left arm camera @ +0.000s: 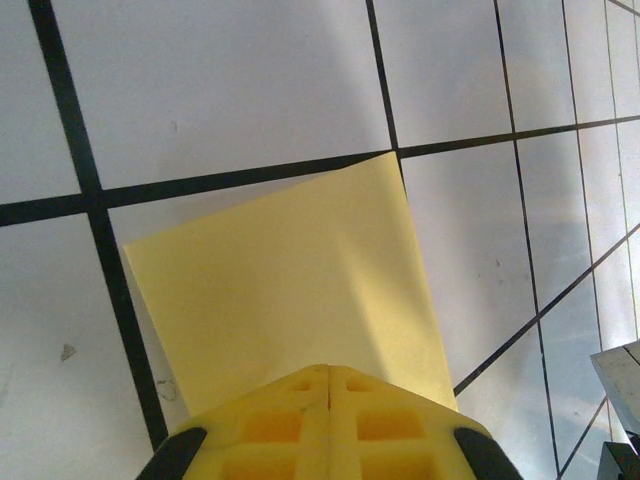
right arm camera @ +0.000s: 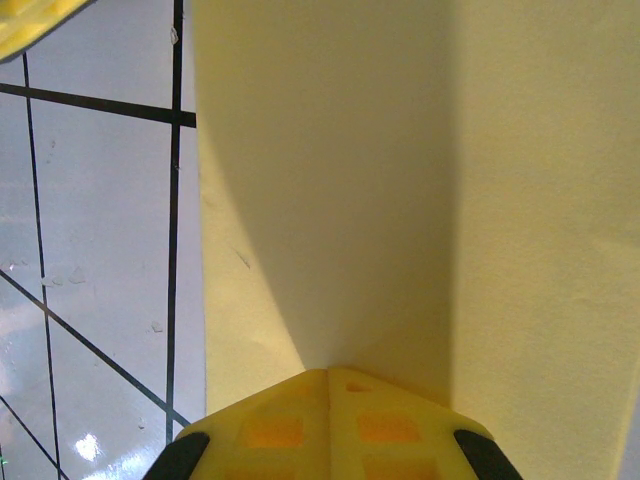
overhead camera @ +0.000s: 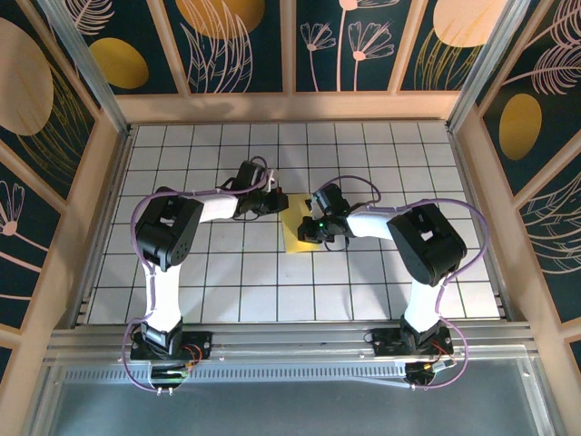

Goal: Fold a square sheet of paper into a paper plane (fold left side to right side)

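The yellow sheet of paper point(overhead camera: 296, 229) lies flat on the gridded table between my two grippers. My left gripper point(overhead camera: 272, 202) is at its far left corner and my right gripper point(overhead camera: 315, 227) is over its right side. In the left wrist view the paper point(left arm camera: 290, 280) spreads out from under the shut yellow fingertips point(left arm camera: 330, 372), which hover above it. In the right wrist view the paper point(right arm camera: 330, 180) takes up most of the frame. A straight vertical shade line runs down its right part. The right gripper point(right arm camera: 328, 372) is shut, with its tips down on the sheet.
White table tiles with black grid lines point(overhead camera: 236, 272) surround the paper. Wooden-framed dark wall panels point(overhead camera: 290, 45) with golden ovals enclose the table on three sides. A tip of the left gripper's yellow finger point(right arm camera: 30, 20) shows near the sheet's edge.
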You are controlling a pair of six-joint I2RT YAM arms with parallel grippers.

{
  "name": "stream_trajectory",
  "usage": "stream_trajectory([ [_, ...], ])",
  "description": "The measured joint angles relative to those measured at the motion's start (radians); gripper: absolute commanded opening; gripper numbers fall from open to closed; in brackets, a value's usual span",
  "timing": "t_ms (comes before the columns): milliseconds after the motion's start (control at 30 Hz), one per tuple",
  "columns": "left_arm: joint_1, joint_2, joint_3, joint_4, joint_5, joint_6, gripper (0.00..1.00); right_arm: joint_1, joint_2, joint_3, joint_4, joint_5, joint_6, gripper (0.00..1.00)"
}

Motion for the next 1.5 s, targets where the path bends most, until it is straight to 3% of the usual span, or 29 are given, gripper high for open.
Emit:
stream_trajectory([
  [467, 0.002, 0.066, 0.065, -0.021, -0.089, 0.021, 0.04, 0.000, 0.000, 0.000, 0.000, 0.000, -0.001, 0.00],
  [933, 0.048, 0.102, 0.104, -0.013, -0.022, 0.020, 0.05, 0.000, -0.001, -0.002, 0.000, 0.000, -0.001, 0.00],
  [1200, 0.094, 0.137, 0.156, -0.010, -0.043, 0.027, 0.05, -0.001, -0.003, -0.010, 0.013, -0.002, 0.000, 0.00],
  [1500, 0.109, 0.056, 0.057, -0.006, -0.095, 0.032, 0.05, -0.001, -0.007, -0.016, 0.024, -0.004, 0.006, 0.00],
])
